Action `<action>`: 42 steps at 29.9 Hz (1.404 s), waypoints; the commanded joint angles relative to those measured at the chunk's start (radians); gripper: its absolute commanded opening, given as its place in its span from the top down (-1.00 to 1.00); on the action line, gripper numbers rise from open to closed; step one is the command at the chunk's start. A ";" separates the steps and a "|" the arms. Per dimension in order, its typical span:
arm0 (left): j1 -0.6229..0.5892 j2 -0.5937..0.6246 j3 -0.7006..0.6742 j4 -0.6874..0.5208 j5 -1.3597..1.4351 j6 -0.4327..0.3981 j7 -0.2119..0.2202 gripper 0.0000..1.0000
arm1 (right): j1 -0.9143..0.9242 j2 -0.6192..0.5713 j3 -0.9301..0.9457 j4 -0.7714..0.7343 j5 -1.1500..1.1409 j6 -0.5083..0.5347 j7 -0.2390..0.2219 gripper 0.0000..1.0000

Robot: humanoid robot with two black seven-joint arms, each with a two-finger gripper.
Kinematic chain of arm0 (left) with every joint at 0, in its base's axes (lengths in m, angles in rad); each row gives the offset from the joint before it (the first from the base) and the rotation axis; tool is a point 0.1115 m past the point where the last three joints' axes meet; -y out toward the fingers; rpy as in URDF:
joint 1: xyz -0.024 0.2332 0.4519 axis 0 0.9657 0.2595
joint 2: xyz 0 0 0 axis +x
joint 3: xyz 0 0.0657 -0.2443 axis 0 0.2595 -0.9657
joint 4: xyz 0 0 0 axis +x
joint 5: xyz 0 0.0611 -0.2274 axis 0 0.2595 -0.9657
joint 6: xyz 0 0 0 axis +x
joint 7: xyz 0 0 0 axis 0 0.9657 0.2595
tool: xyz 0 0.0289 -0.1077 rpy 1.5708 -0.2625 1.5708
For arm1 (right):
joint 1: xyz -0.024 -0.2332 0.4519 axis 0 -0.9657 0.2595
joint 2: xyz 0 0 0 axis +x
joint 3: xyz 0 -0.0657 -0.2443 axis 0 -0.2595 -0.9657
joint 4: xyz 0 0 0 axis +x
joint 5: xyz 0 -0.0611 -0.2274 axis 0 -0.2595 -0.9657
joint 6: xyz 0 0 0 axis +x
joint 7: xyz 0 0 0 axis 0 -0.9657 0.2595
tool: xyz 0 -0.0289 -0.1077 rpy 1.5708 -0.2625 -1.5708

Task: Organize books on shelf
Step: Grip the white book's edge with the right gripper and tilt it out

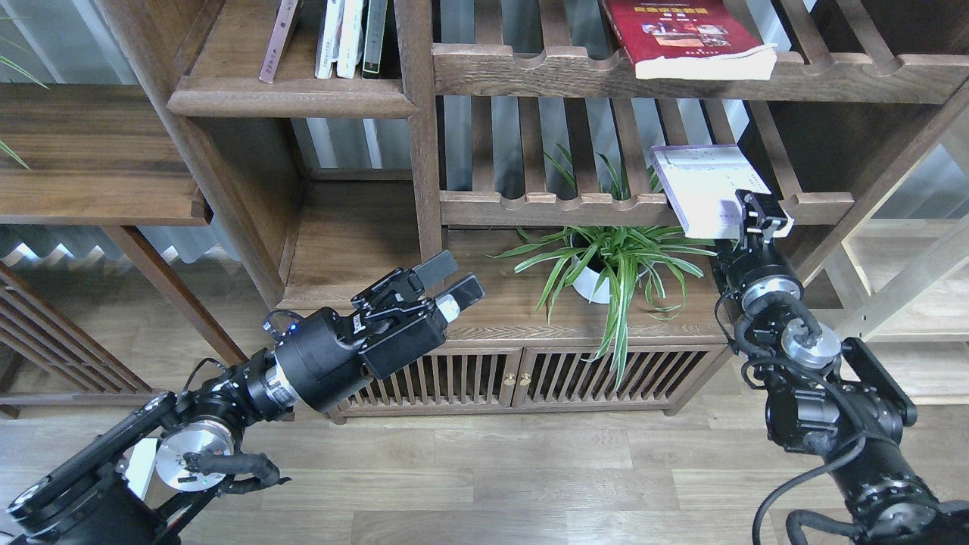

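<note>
The red book [681, 30] with a yellow title lies on the top slatted shelf, its pages overhanging the rail. The white book [704, 185] lies on the middle slatted shelf. My right gripper [763, 212] sits at that book's front right corner; its fingers are too small and dark to tell apart. My left gripper [449, 278] is open and empty, low in front of the cabinet top. The solid shelf [291, 98] at upper left holds upright books [348, 38] and a thin leaning one [278, 38]. No maroon cover with white characters shows.
A potted spider plant [613, 261] in a white pot stands under the middle slatted shelf. A wooden upright post [420, 136] divides the bookcase. A low cabinet with slatted doors [515, 378] is below. A ladder-like frame [893, 288] is at the right.
</note>
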 commanded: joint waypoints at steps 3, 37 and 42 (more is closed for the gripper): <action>0.000 -0.001 0.003 -0.001 0.002 0.000 0.001 -0.98 | 0.001 0.004 0.000 -0.007 0.000 0.000 -0.001 -0.48; 0.001 -0.026 -0.052 0.008 -0.026 0.000 -0.002 -0.98 | -0.149 0.000 0.077 0.120 0.185 0.179 -0.038 0.89; 0.000 -0.067 -0.052 0.008 -0.173 0.102 -0.001 -0.98 | -0.227 -0.019 0.085 0.232 0.257 0.187 -0.055 0.87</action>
